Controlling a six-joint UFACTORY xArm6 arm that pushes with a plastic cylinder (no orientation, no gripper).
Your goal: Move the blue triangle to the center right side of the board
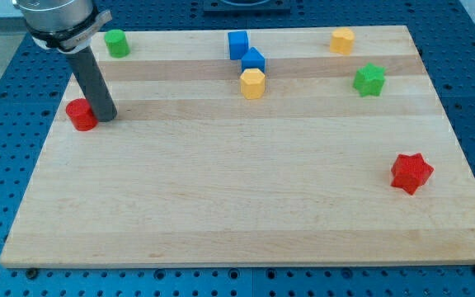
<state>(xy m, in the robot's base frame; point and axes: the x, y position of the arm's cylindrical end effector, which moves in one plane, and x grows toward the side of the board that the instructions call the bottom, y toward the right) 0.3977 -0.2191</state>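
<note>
Your tip (105, 116) (a bare rod, holding nothing) rests just beside the red block (81, 114) at the view's left; the blue triangle (253, 59) sits top-centre, touching the blue cube (237, 44).

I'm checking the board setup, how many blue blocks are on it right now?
2. A blue cube sits near the view's top centre, and a smaller blue block touches it just below and right, above a yellow block. None appears hidden, though the rod covers a little board at the left.
</note>
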